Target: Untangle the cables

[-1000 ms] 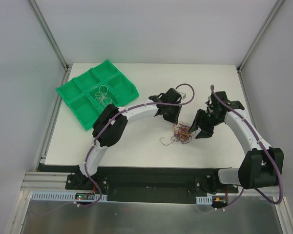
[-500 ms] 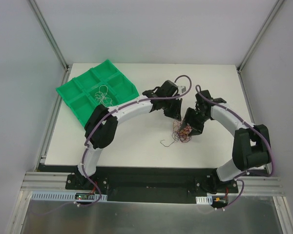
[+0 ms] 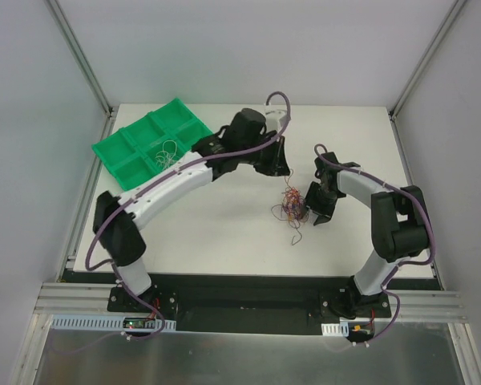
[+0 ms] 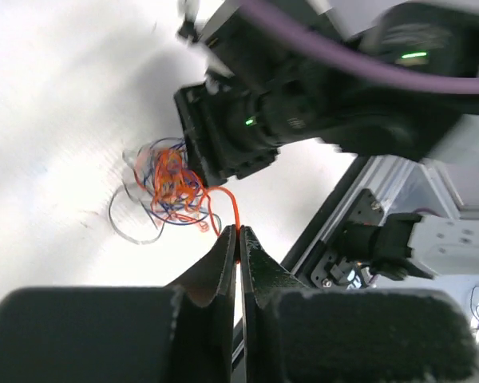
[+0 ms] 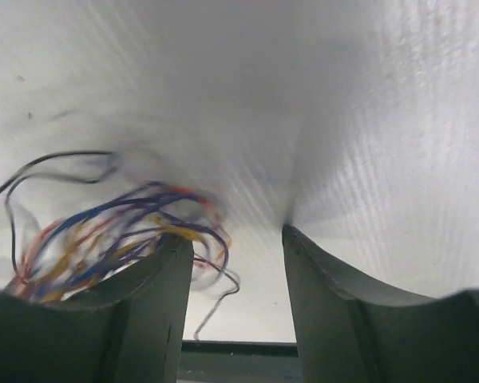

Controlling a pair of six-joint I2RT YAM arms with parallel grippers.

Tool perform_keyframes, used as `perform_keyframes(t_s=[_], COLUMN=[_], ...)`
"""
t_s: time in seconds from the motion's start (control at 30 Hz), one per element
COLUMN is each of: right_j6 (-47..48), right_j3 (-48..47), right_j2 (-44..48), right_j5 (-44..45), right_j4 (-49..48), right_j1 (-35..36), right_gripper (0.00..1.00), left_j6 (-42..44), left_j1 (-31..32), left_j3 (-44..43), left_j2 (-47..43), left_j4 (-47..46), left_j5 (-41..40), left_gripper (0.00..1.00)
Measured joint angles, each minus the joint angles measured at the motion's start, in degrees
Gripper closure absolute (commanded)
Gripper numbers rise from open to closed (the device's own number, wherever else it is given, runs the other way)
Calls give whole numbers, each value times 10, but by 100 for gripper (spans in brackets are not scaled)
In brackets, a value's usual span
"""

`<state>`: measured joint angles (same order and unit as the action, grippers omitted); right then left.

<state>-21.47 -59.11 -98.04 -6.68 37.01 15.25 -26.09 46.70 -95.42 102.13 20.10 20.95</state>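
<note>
My left claw (image 4: pixel 237 239) pinches one orange strand (image 4: pixel 230 209) and my right claw (image 5: pixel 236 238) gapes beside the clump (image 3: pixel 291 205) at the middle of the worktop (image 3: pixel 208 233), so I fear pulling will drag the whole unpinned clump along.

I work over a flat white rectangular tabletop (image 3: pixel 224 241), matte and evenly lit, with only soft shadows on it. Plain pale grey wall panels (image 3: pixel 248 48) close it in at the back and on both sides, framed by silver aluminium posts (image 3: pixel 80 54) at the far corners. Along the near edge runs a black mounting rail (image 3: pixel 248 293) beside a silver aluminium beam (image 3: pixel 72 301). Nearer still lies a brushed grey metal sheet (image 3: pixel 240 357). From my right wrist, the tabletop shows fine ribbing.
</note>
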Motion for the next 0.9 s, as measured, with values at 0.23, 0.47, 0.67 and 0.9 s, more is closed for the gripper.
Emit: perform_keyframes(t_s=[0.23, 0.47, 0.67, 0.9], right_j6=[31, 103, 142, 140], right_j3=[6, 3, -45, -64], right_j2=[10, 76, 181, 184], right_j5=[-4, -55, -83, -124], right_j4=[-12, -5, 20, 51], right_j1=[-1, -3, -5, -16], right_gripper=[45, 26, 26, 27], left_j6=[68, 58, 23, -31], left_j1=[-5, -29, -63, -124], left_j3=[-145, -298, -289, -151], left_j2=[-106, -106, -90, -65], left_j4=[55, 70, 93, 120], left_j5=[-34, -36, -34, 3], left_gripper=[100, 100, 83, 35])
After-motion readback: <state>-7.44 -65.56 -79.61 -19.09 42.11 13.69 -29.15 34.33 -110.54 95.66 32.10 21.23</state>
